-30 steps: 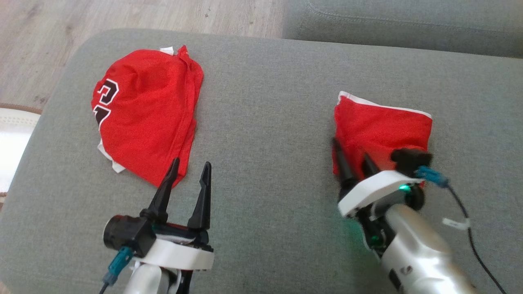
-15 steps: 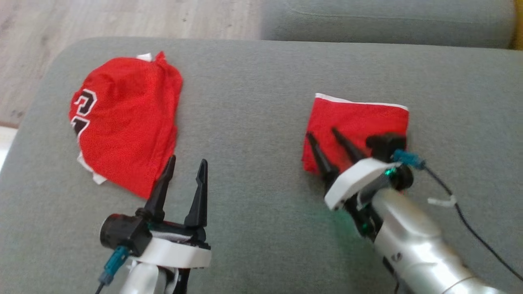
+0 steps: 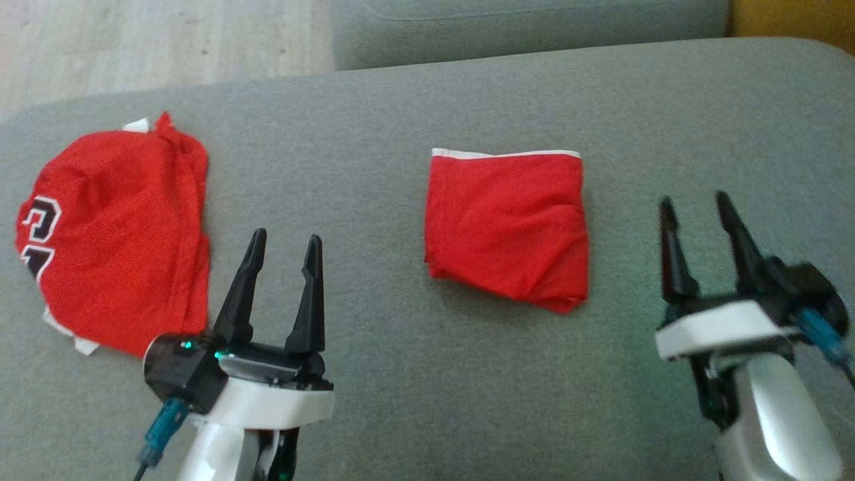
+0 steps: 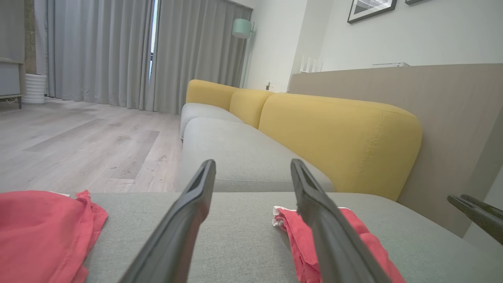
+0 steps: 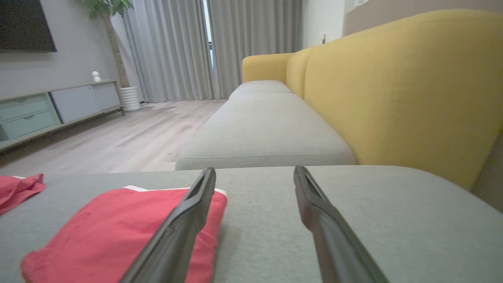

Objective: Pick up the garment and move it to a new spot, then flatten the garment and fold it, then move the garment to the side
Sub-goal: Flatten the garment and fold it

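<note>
Grey sofa cushion (image 3: 401,401) carries everything. Nearest, the left gripper (image 3: 286,235) hovers with its fingers spread and nothing between them. The right gripper (image 3: 693,198), also spread and empty, sits to the right of the folded red garment (image 3: 507,224), apart from it. That garment lies mid-cushion as a tidy rectangle, white trim along its far edge. A crumpled red jersey (image 3: 113,240) with a black-and-white numeral lies at the left end. Beyond are another grey cushion (image 3: 521,27) and pale wooden floor (image 3: 147,47).
</note>
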Available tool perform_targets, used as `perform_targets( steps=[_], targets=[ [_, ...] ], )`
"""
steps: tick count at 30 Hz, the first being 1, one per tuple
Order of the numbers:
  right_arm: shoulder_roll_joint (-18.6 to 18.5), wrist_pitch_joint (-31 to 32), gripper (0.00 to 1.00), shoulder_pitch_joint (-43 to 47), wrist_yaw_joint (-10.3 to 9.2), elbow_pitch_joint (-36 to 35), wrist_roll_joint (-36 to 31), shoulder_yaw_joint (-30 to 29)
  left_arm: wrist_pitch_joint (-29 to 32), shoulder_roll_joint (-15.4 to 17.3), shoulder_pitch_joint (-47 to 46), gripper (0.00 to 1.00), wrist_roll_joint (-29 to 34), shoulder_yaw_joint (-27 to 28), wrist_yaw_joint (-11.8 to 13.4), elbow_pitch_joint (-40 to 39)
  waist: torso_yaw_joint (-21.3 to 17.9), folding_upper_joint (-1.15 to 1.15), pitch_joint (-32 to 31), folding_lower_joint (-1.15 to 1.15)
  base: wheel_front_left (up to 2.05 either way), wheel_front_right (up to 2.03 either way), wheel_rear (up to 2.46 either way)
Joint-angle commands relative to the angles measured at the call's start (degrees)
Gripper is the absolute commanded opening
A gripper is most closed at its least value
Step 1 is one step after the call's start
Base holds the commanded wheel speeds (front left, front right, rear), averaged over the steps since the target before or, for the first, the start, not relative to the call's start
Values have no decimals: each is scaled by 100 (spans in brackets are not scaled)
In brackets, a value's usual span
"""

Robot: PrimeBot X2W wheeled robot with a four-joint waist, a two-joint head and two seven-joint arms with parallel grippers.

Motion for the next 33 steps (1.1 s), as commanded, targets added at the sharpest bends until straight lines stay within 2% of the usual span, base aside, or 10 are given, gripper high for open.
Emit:
perform_targets(
  steps=[1, 6, 13, 14, 15, 19, 23, 28, 33],
  targets=[
    [102, -53, 100, 128, -5, -497, -61, -60, -29, 18, -245, 100, -28, 212, 22, -209, -138, 0, 26, 0, 0, 0, 0],
    [106, -53, 100, 607, -5, -888, 282, -188, -29, 18, -180, 100, -69, 229, 13, -68, -259, 0, 36, 0, 0, 0, 0],
    [107, -53, 100, 604, -5, -1031, 305, -184, -29, 18, -201, 100, -66, 210, 6, -43, -221, 0, 114, 0, 0, 0, 0],
    [107, -53, 44, 572, -5, -1043, 293, -175, -29, 18, -222, 100, -63, 188, 5, -49, -186, 0, 146, 0, 0, 0, 0],
    [107, -53, 0, 526, -5, -1062, 266, -165, -29, 18, -245, 100, -62, 167, 4, -56, -147, 0, 187, 0, 0, 0, 0],
    [108, -53, 0, 263, -5, -971, 110, -44, -29, 18, -355, 100, -93, 62, 2, -60, 70, 0, 386, 0, 0, 0, 0],
    [108, -53, 0, -164, -5, -557, -71, 145, -29, 18, -445, 100, -120, -54, 1, -20, 307, 0, 614, 0, 0, 0, 0],
    [108, -53, 0, -853, -5, 338, -188, 389, -29, 18, -588, 100, -141, -221, 1, 41, 618, 0, 898, 0, 0, 0, 0],
    [108, -53, 0, -1485, -5, 1446, -490, 136, -29, 18, -757, 100, -116, -357, 1, 58, 901, 0, 1151, 0, 0, 0, 0]
  ],
)
